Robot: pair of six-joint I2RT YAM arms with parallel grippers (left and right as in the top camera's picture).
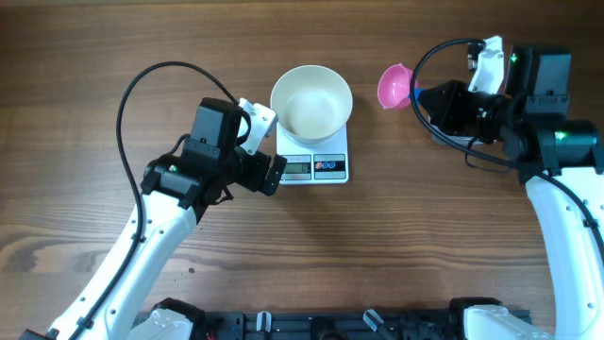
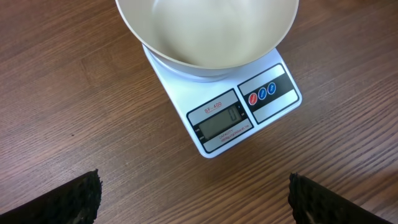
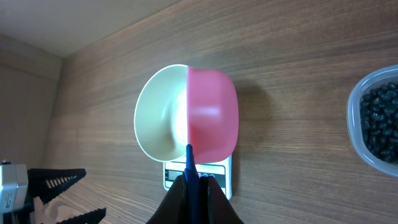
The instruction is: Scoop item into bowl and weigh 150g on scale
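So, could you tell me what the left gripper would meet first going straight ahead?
Most likely the scale, at its display corner, with the white bowl on it just beyond; depth is unclear.

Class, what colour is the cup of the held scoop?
The scoop has a pink cup, clearest in the right wrist view.

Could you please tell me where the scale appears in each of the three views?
Overhead: the scale, just above centre.
Left wrist: the scale, right of centre, display facing us.
Right wrist: the scale, bottom centre, partly behind the pink scoop.
Shared landmark: the white bowl standing on it.
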